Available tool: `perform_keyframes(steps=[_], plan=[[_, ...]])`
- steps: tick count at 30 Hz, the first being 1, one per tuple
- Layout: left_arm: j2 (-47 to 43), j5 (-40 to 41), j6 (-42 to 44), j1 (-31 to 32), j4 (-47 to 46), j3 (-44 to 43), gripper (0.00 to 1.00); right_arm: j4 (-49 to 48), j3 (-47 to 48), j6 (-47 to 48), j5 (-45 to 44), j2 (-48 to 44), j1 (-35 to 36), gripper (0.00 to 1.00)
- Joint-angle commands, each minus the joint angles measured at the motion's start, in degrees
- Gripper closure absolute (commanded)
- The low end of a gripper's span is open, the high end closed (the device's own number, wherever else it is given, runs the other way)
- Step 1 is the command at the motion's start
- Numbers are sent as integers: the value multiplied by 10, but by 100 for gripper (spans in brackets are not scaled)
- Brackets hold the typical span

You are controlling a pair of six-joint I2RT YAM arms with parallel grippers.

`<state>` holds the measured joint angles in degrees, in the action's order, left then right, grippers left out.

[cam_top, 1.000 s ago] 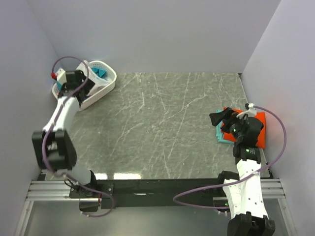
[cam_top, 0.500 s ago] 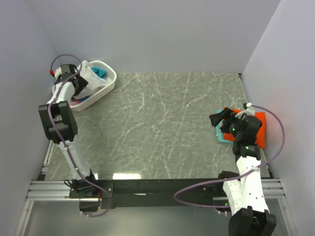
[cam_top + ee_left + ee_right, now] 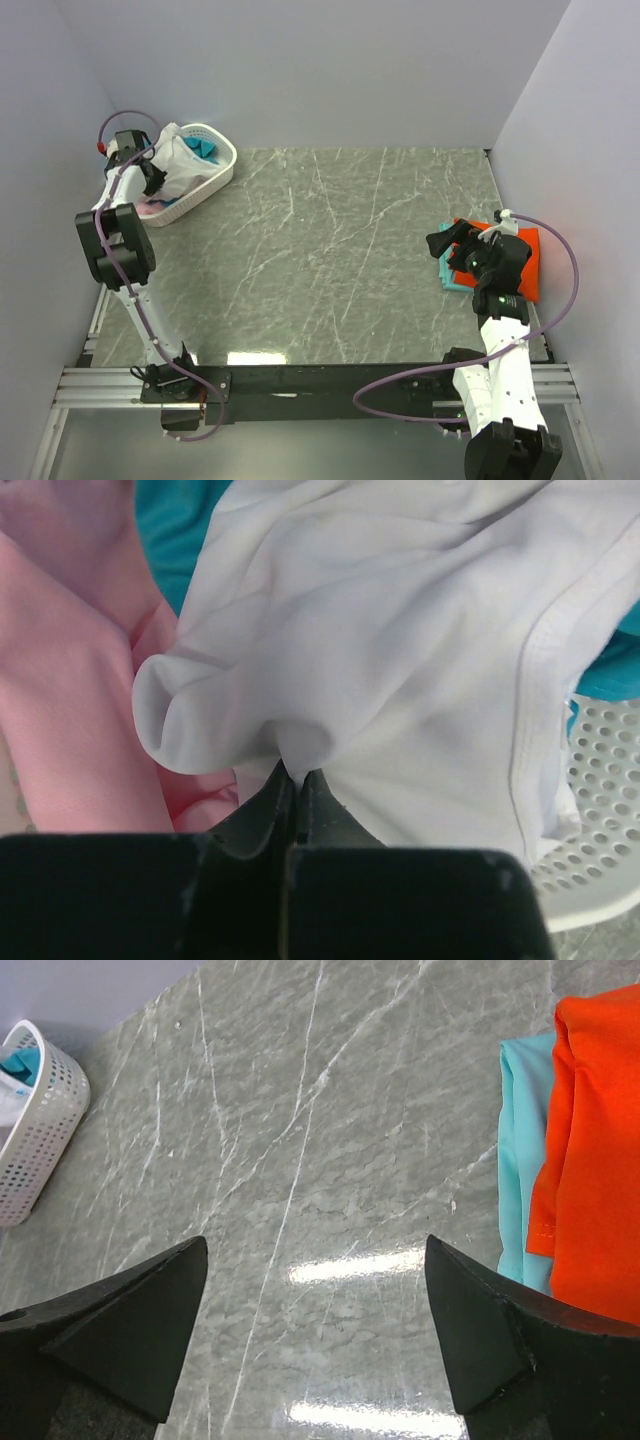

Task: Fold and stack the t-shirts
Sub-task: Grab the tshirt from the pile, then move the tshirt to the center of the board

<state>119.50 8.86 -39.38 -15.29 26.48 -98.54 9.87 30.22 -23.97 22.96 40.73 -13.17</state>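
Observation:
In the left wrist view my left gripper is shut, pinching a fold of the white t-shirt, which lies over a pink t-shirt and a teal one. From above, the left gripper reaches into the basket at the back left, where the white t-shirt bulges up. My right gripper stands open above the table, just left of a folded orange-red t-shirt stacked on a teal one. Nothing sits between its fingers.
The white perforated basket wall shows beside the cloth. In the right wrist view the folded orange-red t-shirt and teal t-shirt lie at the right, and the basket is far left. Walls enclose the marble table.
My left gripper went from open to shut on the white t-shirt, and the left arm went down into the basket and a little to the left. The right arm has stayed put.

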Motion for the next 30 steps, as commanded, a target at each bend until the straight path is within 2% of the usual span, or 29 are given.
perform_keyframes(steps=[1,6,15,22,25,27,29,30], plan=[[-67,-7,13,0,-2,-5,99,-8,18,9,2,1,-2,6],[-114,-26,17,0,-2,-2,99,-5,20,9,4,-7,-2,5],[-269,-54,4,0,-39,3,100,15,37,-19,-28,-23,-2,4],[-385,-152,-1,11,-86,0,100,67,91,-67,-71,-28,-2,2],[-426,-182,-10,39,-103,2,99,60,92,-70,-56,-38,-3,0],[-447,-254,-10,61,-120,-2,99,39,82,-59,-14,-49,-3,0],[-458,-253,6,123,-120,-10,99,32,74,-48,8,-56,-3,0],[-463,-223,15,149,-113,-24,99,33,70,-45,9,-62,-3,0]])
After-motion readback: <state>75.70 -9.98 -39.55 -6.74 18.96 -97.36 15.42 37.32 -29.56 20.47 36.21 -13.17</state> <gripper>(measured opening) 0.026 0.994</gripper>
